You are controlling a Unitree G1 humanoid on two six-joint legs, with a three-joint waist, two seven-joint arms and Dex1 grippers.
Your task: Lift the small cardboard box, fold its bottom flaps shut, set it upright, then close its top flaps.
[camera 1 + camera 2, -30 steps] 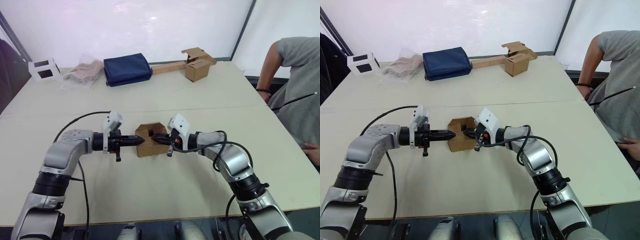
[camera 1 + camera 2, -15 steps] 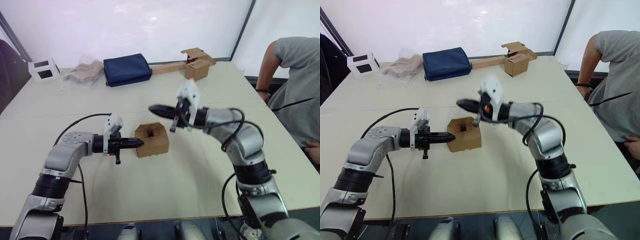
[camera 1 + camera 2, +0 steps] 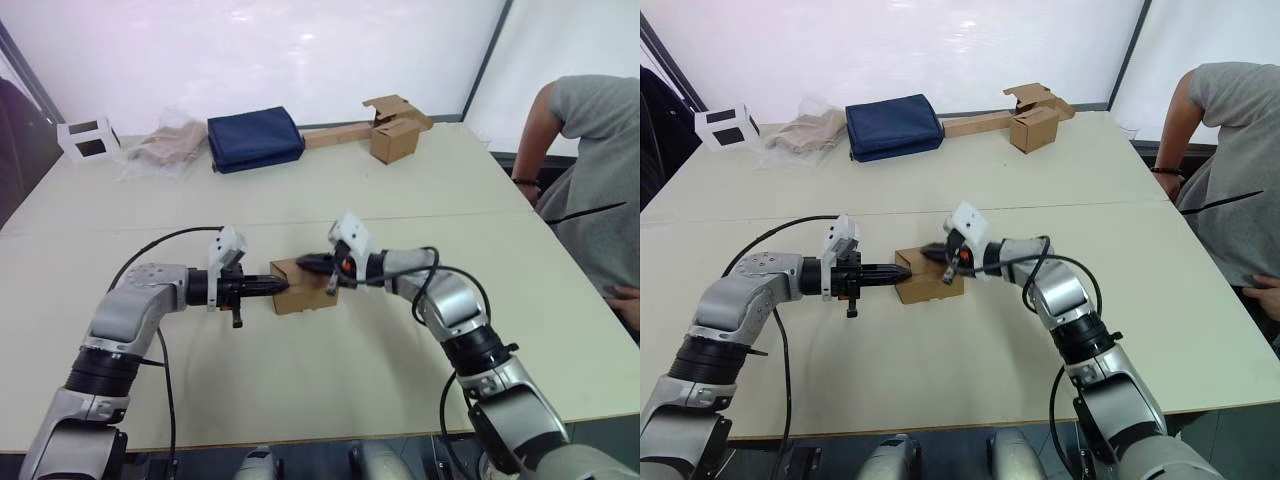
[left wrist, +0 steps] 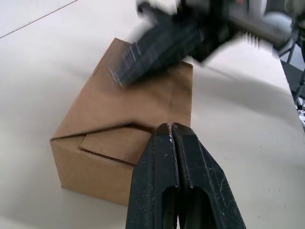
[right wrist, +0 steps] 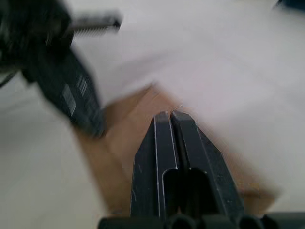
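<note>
Your left gripper (image 4: 171,131) has its fingers pressed together and butts against the box's (image 3: 303,287) left end, likely bracing it. Your right gripper (image 3: 307,262), fingers also together, lies across the box top, seemingly pushing the top flaps (image 4: 143,102) flat. The box sits mid-table (image 3: 330,370), between both arms. The bottom flaps are hidden underneath, and motion blur smears the right gripper, so you can't confirm contact.
</note>
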